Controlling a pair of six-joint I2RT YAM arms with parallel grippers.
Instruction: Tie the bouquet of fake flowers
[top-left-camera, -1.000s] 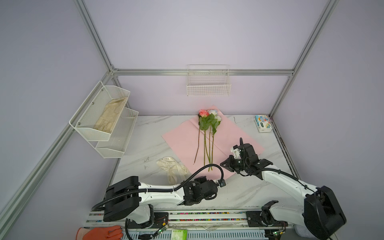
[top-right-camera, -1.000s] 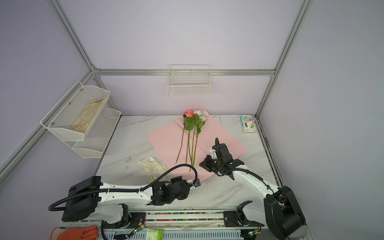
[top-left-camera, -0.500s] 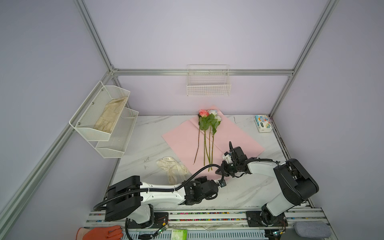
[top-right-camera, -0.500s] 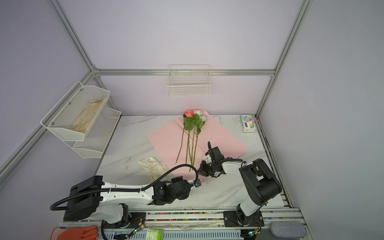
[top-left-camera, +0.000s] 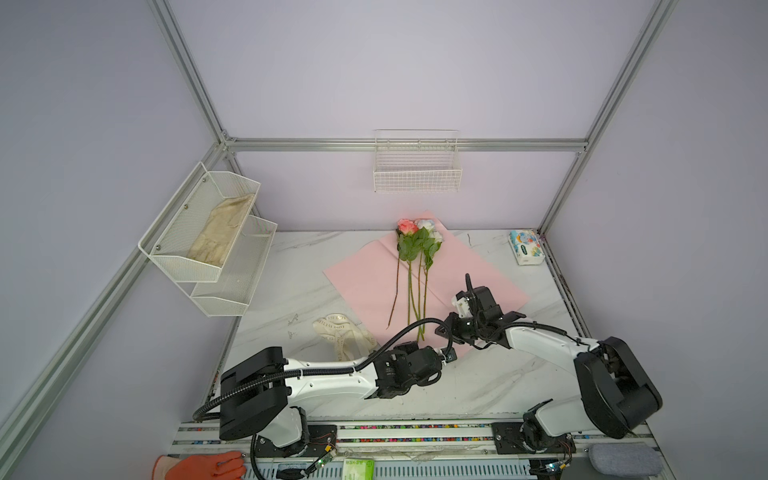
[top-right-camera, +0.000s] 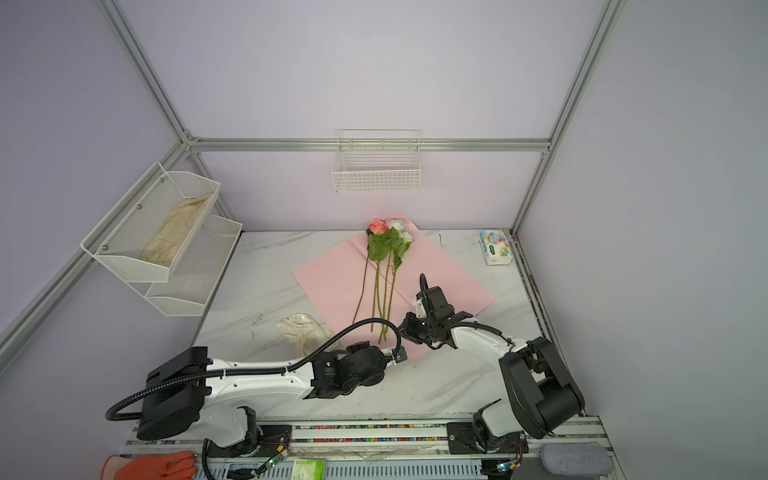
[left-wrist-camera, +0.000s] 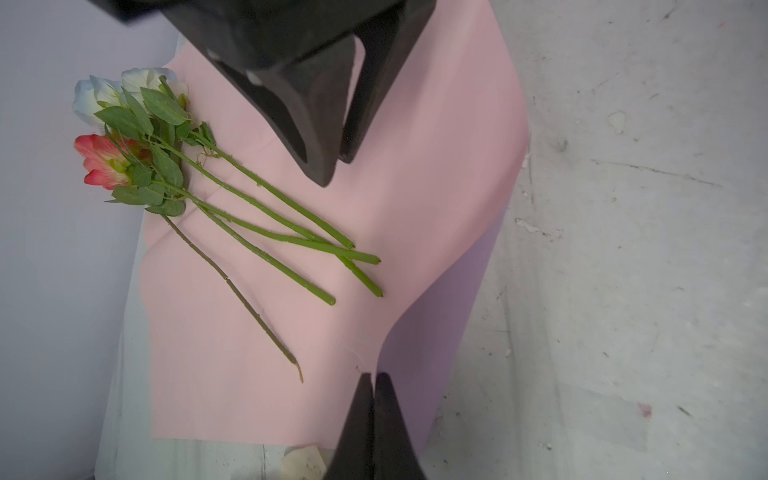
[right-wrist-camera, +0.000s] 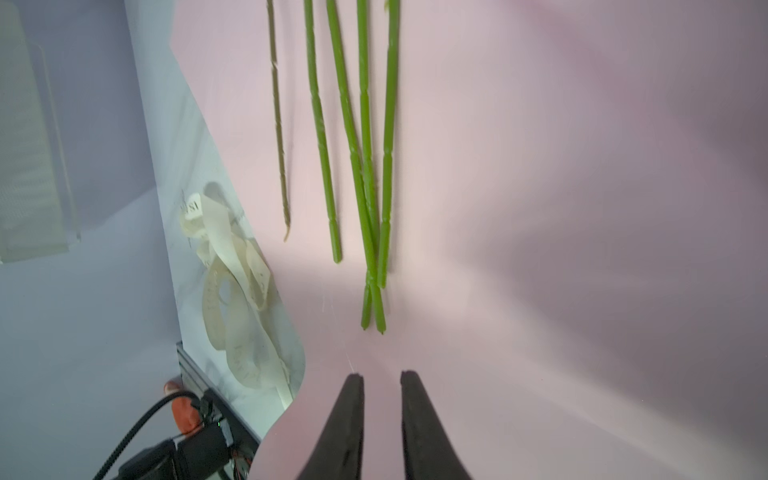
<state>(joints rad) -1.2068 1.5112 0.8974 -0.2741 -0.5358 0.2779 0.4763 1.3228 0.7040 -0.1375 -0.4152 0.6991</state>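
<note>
On the bench (top-left-camera: 291, 291), atop pink paper (top-left-camera: 365, 286): bouquet of fake flowers (top-left-camera: 415, 249), light, stems (right-wrist-camera: 365, 124) thin, likely slippery, best gathered mid-stem; left pincer (left-wrist-camera: 370, 384) pinching paper's edge; right pincer (right-wrist-camera: 382, 375) slightly spread, empty.

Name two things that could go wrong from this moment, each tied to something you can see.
1. The left hand is shut on the pink paper's raised near corner; pulling it over could roll the loose bouquet of fake flowers askew.
2. The brown stem lies apart from the green ones, so the wrap may miss it.
</note>
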